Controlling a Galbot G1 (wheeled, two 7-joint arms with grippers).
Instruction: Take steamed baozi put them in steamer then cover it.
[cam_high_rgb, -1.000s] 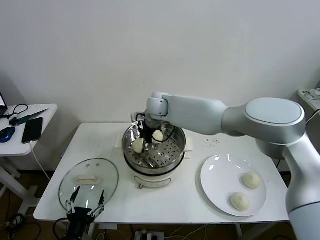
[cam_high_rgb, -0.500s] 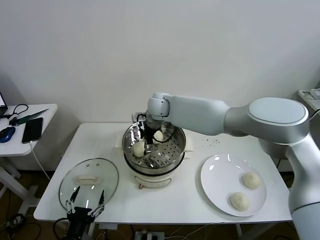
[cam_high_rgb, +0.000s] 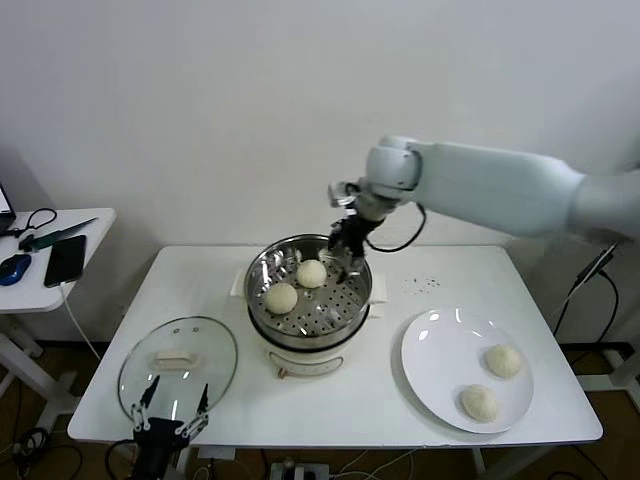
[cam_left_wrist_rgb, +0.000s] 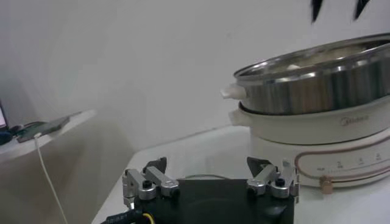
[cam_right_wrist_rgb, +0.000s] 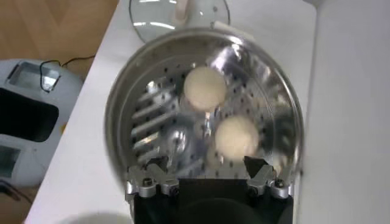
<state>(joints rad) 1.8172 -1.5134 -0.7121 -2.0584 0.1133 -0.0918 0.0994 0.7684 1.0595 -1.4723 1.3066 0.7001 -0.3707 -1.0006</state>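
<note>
The steamer (cam_high_rgb: 300, 336) stands mid-table, uncovered, with two steamed baozi (cam_high_rgb: 281, 297) (cam_high_rgb: 312, 273) lying on its perforated tray. My right gripper (cam_high_rgb: 345, 250) hangs open and empty just above the pot's far right rim. The right wrist view looks down between the open fingers (cam_right_wrist_rgb: 256, 165) at the steamer (cam_right_wrist_rgb: 122, 103) and both buns (cam_right_wrist_rgb: 205, 87) (cam_right_wrist_rgb: 237, 136). Two more baozi (cam_high_rgb: 502, 361) (cam_high_rgb: 480, 402) lie on the white plate (cam_high_rgb: 440, 345). The cover (cam_high_rgb: 178, 365) lies flat on the table's left front. My left gripper (cam_high_rgb: 172, 405) waits open at its near edge.
A small side table on the far left carries a phone (cam_high_rgb: 65, 258) and a mouse (cam_high_rgb: 12, 267). In the left wrist view the steamer (cam_left_wrist_rgb: 317, 79) rises to one side of my open left gripper (cam_left_wrist_rgb: 207, 167). Small specks lie on the table behind the plate.
My right gripper has opened, left a baozi on the steamer tray beside the first, and risen back toward the pot's far right rim. The left arm has not moved.
</note>
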